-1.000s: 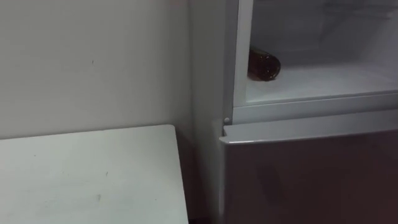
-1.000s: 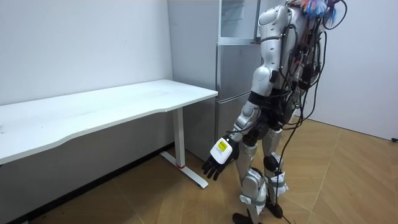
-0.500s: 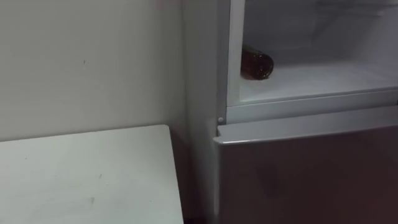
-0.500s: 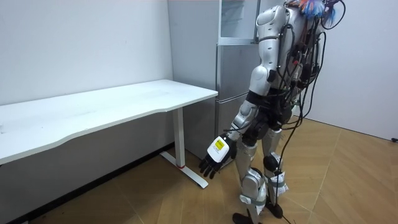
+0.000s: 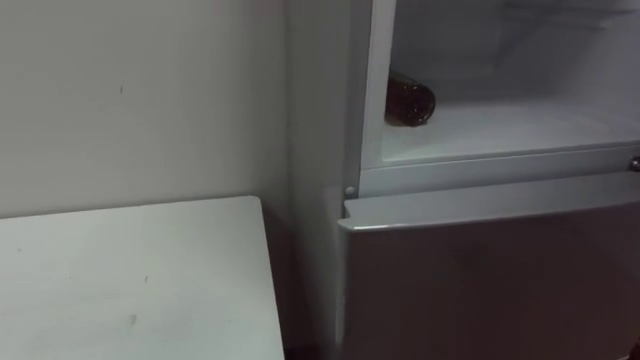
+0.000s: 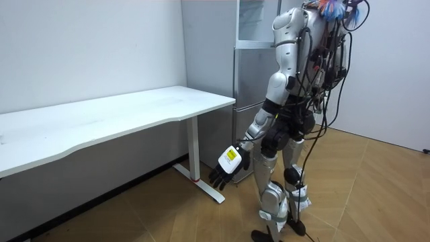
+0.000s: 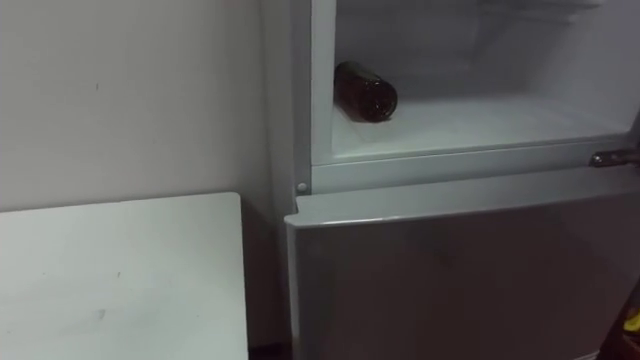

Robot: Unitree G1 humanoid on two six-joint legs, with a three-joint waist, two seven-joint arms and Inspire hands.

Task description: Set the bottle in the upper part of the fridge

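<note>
A brown bottle (image 5: pixel 408 100) lies on its side inside the open upper fridge (image 5: pixel 520 125). It rests on the white floor of the compartment, at the far left, close against the left wall. Its round base faces out toward the front, and its neck points back into the compartment. Nothing is touching it.

Below the compartment is the closed grey lower door (image 5: pixel 480 280). To the left of the fridge is a corner of a white desk (image 5: pixel 120 280), set against a plain pale wall (image 5: pixel 140 100). A narrow dark gap separates the desk from the fridge.

In the room view, the robot stands upright on a wooden floor (image 6: pixel 168 215), facing the fridge at close range, with the desk on its left. Its left arm hangs down and slightly away from the body. The left robot hand (image 6: pixel 227 165) is low, at about knee height, between the desk's leg and the robot's legs. Its dark fingers are loosely spread and point down. It is open, holds nothing and touches nothing.
</note>
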